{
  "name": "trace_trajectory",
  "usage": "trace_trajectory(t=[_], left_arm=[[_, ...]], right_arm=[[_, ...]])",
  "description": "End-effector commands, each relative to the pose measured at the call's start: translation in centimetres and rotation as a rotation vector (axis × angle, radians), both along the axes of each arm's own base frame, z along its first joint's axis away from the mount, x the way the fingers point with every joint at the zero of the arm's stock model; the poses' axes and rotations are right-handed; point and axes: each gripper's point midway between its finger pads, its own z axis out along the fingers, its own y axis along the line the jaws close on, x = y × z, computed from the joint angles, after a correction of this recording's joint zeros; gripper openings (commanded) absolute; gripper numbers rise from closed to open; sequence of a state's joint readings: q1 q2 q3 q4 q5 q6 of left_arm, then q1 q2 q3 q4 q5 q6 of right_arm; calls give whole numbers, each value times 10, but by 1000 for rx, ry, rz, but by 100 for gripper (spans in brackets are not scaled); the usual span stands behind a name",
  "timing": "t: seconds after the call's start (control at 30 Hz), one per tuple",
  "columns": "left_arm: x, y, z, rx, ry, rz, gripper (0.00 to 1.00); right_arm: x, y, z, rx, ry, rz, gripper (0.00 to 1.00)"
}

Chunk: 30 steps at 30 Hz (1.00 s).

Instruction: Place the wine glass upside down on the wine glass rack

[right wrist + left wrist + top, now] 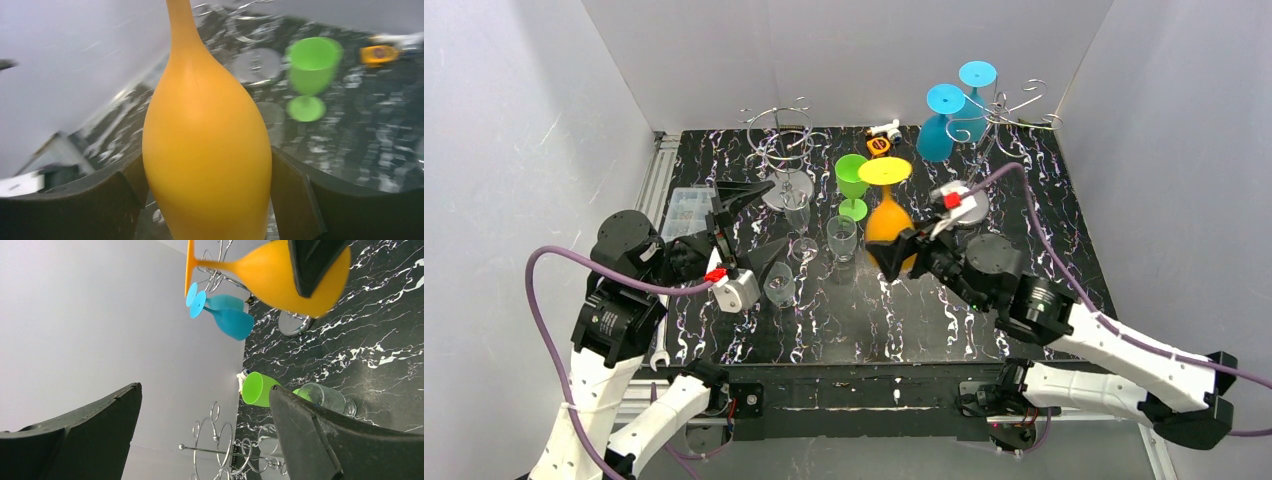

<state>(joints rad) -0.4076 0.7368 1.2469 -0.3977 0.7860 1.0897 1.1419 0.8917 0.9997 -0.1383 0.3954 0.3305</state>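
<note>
An orange wine glass [889, 222] is upside down over the middle of the table, its yellow foot on top. My right gripper [902, 247] is shut on its bowl; in the right wrist view both fingers [295, 200] press the sides of the orange wine glass [205, 135]. One chrome wine glass rack [1004, 115] stands at the back right with two blue glasses [939, 125] hanging upside down on it. A second chrome rack [782, 140] stands at the back left. My left gripper [754, 225] is open and holds nothing, left of the glass and pointing toward that left rack [220, 450].
A green glass [852, 180] stands upright behind the orange one. Three clear glasses [841, 238] stand near the left gripper's fingers. A clear plastic box [686, 210] lies at the left edge, and a small orange object [879, 145] at the back.
</note>
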Motion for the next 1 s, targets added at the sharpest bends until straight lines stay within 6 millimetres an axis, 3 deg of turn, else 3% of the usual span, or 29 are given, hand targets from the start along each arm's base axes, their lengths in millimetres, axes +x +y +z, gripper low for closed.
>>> trace_trajectory(t=[0.0, 0.13, 0.27, 0.47, 0.97], left_arm=[[-5, -1, -6, -4, 15, -20, 98], [-7, 0, -9, -3, 15, -17, 98], [-5, 1, -11, -1, 19, -9, 98], [-4, 3, -14, -3, 28, 7, 98], [-3, 7, -30, 28, 9, 32, 98]], right_arm=[[41, -80, -16, -109, -96, -384, 75], [58, -122, -21, -141, -140, -540, 77], [81, -141, -34, -183, -121, -590, 77], [132, -170, -47, -165, -70, -626, 71], [170, -168, -48, -126, -73, -604, 72]])
